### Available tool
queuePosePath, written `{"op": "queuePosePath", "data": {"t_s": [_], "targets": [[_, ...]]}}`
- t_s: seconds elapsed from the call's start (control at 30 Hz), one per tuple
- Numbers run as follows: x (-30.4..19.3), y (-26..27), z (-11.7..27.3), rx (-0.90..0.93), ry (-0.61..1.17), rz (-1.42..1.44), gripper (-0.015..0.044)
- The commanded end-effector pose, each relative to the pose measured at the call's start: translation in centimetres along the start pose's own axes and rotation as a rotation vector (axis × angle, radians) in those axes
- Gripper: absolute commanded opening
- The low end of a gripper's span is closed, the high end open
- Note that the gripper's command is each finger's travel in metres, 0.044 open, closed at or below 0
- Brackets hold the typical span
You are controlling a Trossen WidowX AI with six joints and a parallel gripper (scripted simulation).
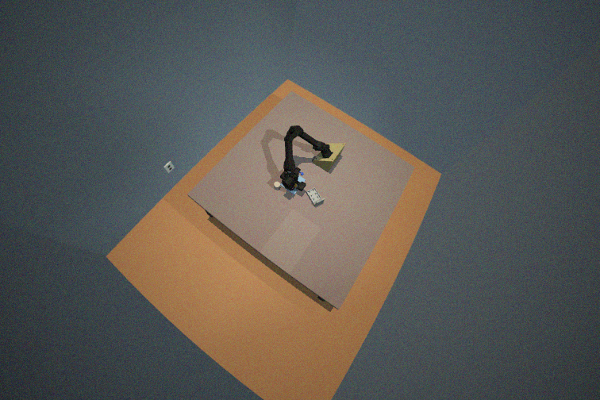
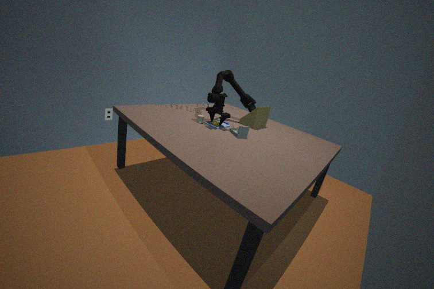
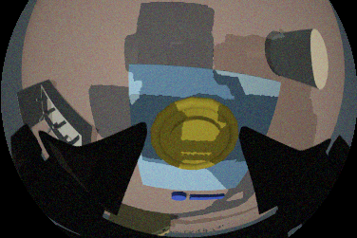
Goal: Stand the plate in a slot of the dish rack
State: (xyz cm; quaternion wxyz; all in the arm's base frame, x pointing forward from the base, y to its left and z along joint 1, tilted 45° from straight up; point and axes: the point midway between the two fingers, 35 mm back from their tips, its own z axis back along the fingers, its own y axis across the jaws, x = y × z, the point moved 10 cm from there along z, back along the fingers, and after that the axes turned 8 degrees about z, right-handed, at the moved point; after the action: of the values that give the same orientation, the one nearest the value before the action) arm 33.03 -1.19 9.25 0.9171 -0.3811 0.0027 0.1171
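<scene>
Yellow and glossy, the plate (image 3: 196,137) sits flat on a pale blue mat (image 3: 260,100) at the middle of the wrist view, between the two dark fingers of the hand (image 3: 192,153), which stand wide apart and hold nothing. The dish rack (image 3: 53,114) shows at the left edge, a cup (image 3: 298,57) at the upper right. To grip well, I judge the hand should drop until one finger slips under the rim, then close on the edge rather than the bowl.

From the top view, the arm (image 1: 295,147) bends over the worktop (image 1: 360,219), the rack just lower right of its tip.

In the exterior view the hand (image 2: 216,118) hangs low over the mat, so little descent seems left.
</scene>
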Motion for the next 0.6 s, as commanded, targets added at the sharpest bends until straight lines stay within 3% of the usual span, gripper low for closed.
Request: {"op": "queuePosePath", "data": {"t_s": [0.0,0.13,0.53,0.57], "targets": [[-0.18,0.11,-0.35,-0.004,0.010,0.009,0.0362],[-0.18,0.11,-0.35,-0.004,0.010,0.009,0.0362],[-0.18,0.11,-0.35,-0.004,0.010,0.009,0.0282],[-0.18,0.11,-0.35,-0.004,0.010,0.009,0.0255]]}}
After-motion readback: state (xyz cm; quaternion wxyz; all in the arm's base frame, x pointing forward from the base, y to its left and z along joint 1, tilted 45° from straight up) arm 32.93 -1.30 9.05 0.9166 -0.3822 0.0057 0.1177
